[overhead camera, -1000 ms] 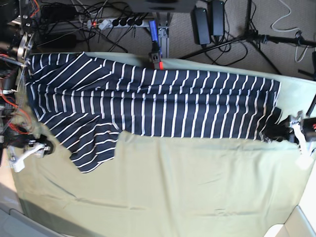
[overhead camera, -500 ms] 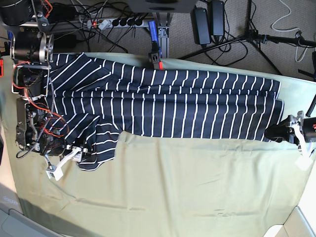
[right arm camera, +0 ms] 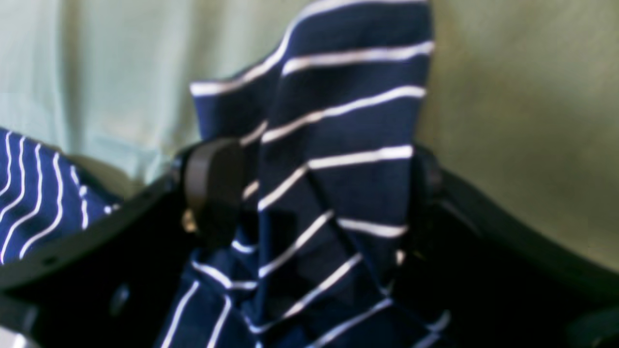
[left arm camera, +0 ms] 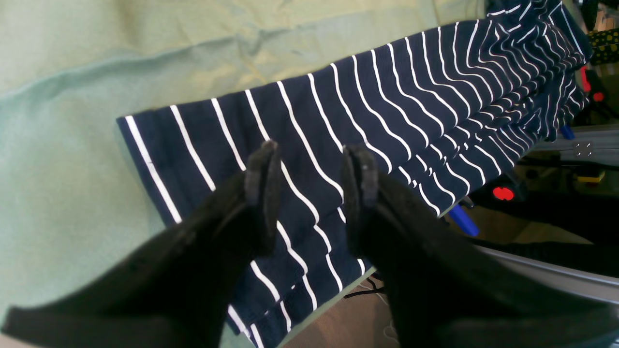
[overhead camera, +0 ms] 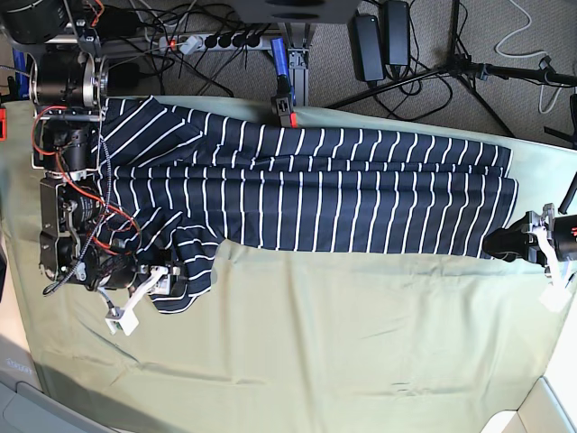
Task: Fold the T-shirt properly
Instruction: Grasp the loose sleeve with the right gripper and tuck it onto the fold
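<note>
The dark navy, white-striped T-shirt [overhead camera: 315, 198] lies spread lengthwise along the far half of the table. Its hem shows in the left wrist view [left arm camera: 387, 96]. My left gripper [overhead camera: 496, 244] sits at the hem corner on the base view's right. Its fingers [left arm camera: 309, 179] stand apart well above the fabric, pinching nothing. My right gripper [overhead camera: 171, 280] is at the sleeve on the base view's left. In the right wrist view its jaws [right arm camera: 314, 188] are wide open. A bunched fold of the sleeve [right arm camera: 338, 121] lies between them.
A pale green cloth [overhead camera: 361, 343] covers the table. A red and blue clamp [overhead camera: 284, 99] stands at the far edge, touching the shirt. A power strip [overhead camera: 216, 41], cables and tripod legs lie on the floor beyond.
My right arm has swung in from the table's left edge onto the sleeve and nudged it inward. The bunched hem corner at my left gripper now lies flat.
</note>
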Controlling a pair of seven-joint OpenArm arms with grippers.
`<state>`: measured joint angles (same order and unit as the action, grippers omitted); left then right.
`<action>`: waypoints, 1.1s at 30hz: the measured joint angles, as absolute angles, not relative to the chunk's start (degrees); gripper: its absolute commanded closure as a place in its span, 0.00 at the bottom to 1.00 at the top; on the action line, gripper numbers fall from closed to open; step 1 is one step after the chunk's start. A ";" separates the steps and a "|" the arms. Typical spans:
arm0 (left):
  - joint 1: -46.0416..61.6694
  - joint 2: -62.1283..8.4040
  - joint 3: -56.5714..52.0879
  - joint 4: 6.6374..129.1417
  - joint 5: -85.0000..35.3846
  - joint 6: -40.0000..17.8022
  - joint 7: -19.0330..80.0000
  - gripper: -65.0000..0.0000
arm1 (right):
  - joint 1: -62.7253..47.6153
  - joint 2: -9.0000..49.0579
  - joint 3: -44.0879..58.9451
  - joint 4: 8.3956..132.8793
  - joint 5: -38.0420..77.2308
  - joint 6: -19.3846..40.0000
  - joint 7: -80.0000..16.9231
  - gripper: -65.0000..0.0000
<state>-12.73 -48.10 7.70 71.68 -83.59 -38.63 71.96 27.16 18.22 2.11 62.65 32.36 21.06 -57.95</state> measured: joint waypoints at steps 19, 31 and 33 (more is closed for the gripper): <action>-12.73 -48.10 7.70 71.68 -83.59 -38.63 71.94 0.63 | 27.16 18.24 2.11 62.61 30.11 21.08 -58.13 1.00; -10.24 -48.10 7.70 71.79 -83.64 -38.63 71.18 0.63 | 23.86 19.38 2.11 72.90 34.83 21.17 -64.38 1.00; -8.29 -48.10 7.70 71.72 -83.42 -38.63 71.53 0.63 | 21.56 20.36 2.11 76.18 34.26 21.19 -64.27 1.00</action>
